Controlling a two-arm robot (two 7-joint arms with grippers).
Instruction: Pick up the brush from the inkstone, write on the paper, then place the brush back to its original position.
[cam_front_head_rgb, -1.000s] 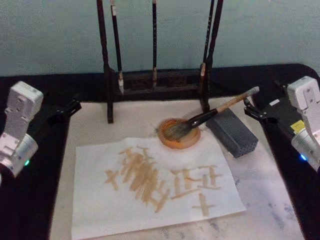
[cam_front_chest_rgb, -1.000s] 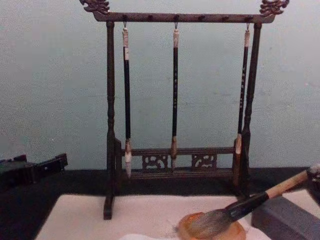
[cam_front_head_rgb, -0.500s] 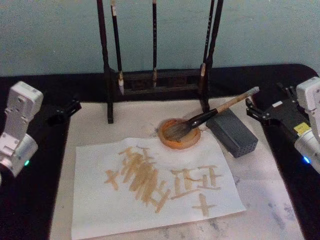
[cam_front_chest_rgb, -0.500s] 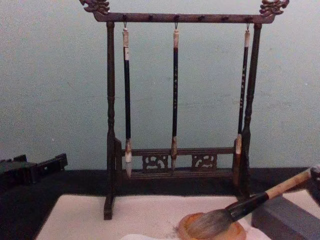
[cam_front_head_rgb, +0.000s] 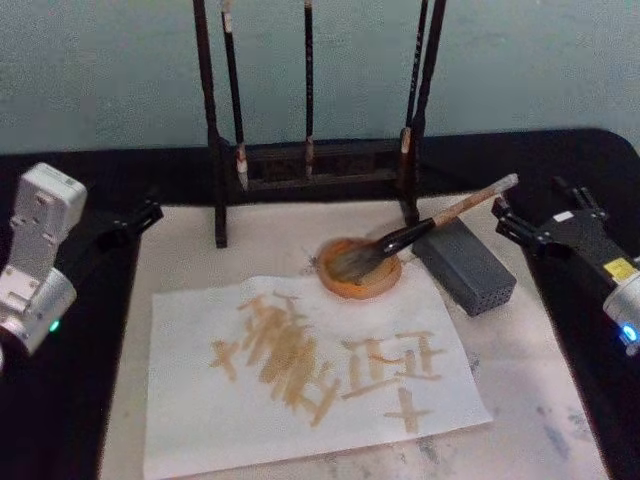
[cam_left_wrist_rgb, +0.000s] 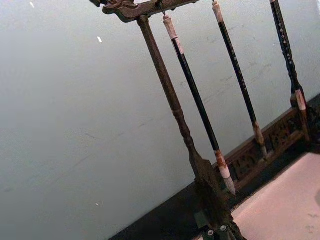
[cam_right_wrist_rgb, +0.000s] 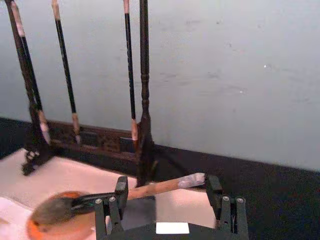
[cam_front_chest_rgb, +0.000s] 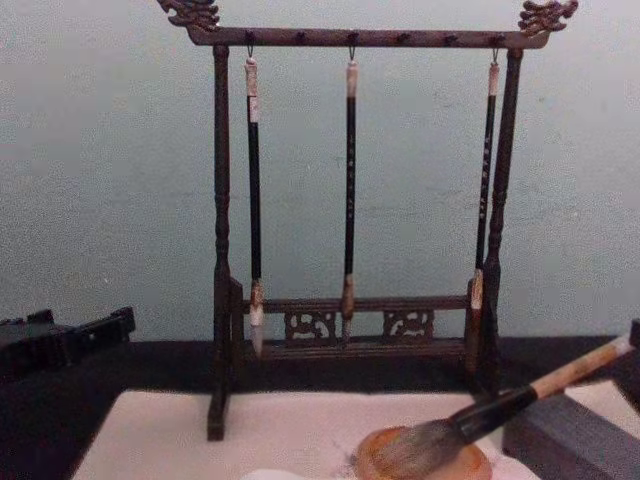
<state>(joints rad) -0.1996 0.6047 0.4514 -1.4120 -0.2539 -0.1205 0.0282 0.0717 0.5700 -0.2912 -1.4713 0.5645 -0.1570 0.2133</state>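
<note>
Nearest: the paper lies flat on the pale mat, marked all over with brown strokes. The writing has not started yet, by my reading.

At the paper's far edge sits the inkstone. The brush lies with its bristle head in the dish. Its black shaft slants up to the right and its tan handle is propped on the grey block, with the tip jutting past the block into open air. It has not been picked up yet.

The right gripper is just beside the handle tip, not touching it and holding nothing. Its fingers are spread wide, and in the right wrist view the handle tip shows between them.

The left gripper is parked at the mat's left edge, well apart from the brush. It is open.

Farthest: the wooden rack with three thin brushes hanging from it.

Risks:
- **Clipping the handle:** the overhanging tip sits close to a spread finger. A sideways or upward swing of the right arm could clip it.
- **Levering the brush out:** a knock there would pivot the brush on the block and lift the wet head out of the dish, smearing the paper or mat.
- **Rolling:** the round handle has only the block's edge under it, so a light nudge may roll it off.
</note>
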